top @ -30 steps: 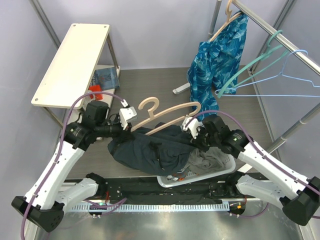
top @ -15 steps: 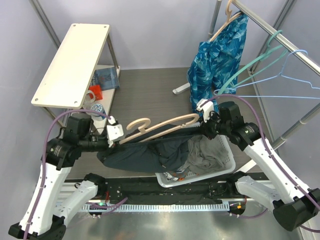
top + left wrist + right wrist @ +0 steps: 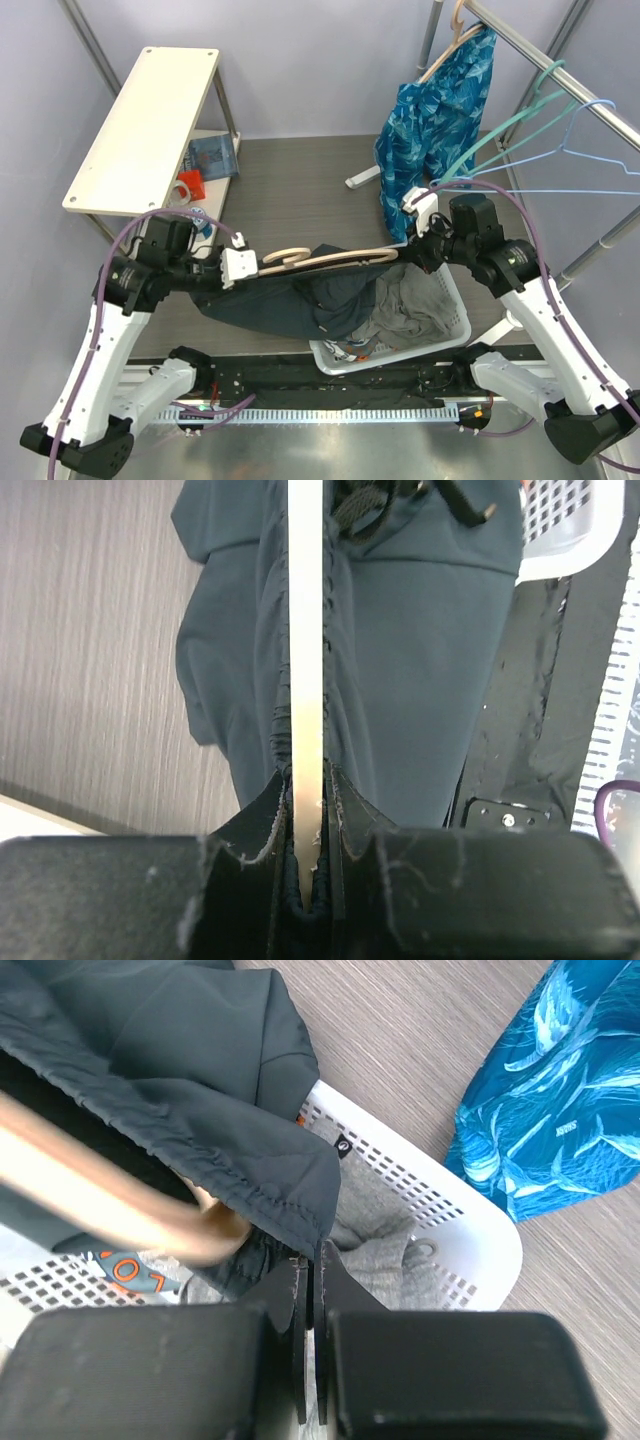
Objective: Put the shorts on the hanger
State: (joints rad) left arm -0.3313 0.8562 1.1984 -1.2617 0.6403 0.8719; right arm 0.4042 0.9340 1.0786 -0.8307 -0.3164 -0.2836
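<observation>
Top external view: the shorts [image 3: 270,300] have been stretched along the hanger [image 3: 320,262], above the basket [image 3: 458,322], as the arms were spread. The hanger is clamped by the left end effector [image 3: 305,790] and the shorts' edge is pinched by the right end effector [image 3: 310,1260]. Draping is judged well underway.

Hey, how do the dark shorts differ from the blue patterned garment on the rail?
The shorts are plain dark navy; the blue garment has a bright leaf print. The shorts stretch low over the white basket along the hanger; the blue garment hangs from the rail. Both are soft clothing.
</observation>
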